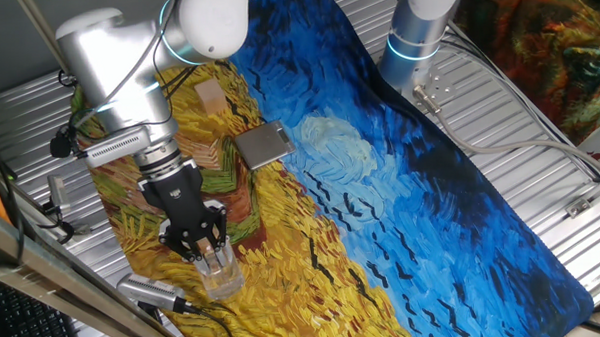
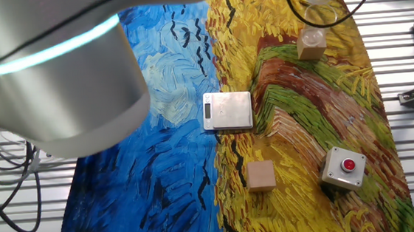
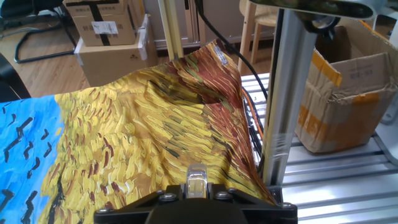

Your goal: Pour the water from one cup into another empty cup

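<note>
Standing upright near the front edge of the painted cloth (image 1: 402, 215), the clear tumbler (image 1: 222, 276) keeps its long axis vertical, mouth up. Our gripper (image 1: 212, 254) reaches down over it, fingers (image 1: 205, 250) at its rim, apparently closed on the wall, though we cannot tell how firmly. The water inside is too faint to make out. Farther along the cloth, a small tan block rests, well apart from the tumbler. Between them lies a flat silver scale (image 2: 227, 111), near the cloth's middle. A grey box with a red button (image 2: 343, 167) and a small tan block (image 2: 260, 175) rest on the yellow part.
</note>
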Controlling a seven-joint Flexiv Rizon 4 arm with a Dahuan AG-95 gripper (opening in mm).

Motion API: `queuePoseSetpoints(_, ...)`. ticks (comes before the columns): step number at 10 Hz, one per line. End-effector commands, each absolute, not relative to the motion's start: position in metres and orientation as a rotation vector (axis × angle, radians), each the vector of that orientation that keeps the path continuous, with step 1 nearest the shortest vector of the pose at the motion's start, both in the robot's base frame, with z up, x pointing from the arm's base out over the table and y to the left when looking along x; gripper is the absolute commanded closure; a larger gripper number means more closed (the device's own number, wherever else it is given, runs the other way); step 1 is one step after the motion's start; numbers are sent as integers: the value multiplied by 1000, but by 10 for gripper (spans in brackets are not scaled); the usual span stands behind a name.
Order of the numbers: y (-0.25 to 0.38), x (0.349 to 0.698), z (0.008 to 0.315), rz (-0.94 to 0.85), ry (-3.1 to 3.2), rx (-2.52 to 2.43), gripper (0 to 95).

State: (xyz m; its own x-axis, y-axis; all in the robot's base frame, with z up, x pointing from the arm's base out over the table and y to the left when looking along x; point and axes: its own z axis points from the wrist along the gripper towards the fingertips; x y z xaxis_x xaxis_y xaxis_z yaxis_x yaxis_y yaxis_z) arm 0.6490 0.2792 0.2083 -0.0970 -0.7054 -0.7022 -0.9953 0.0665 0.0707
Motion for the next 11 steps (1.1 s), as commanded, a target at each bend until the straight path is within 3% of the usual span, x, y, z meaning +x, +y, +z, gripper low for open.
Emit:
queuePoseSetpoints(1, 279, 649, 209, 775, 1856, -1685, 950)
queuePoseSetpoints(11, 278, 649, 210, 825, 1830, -1644, 950)
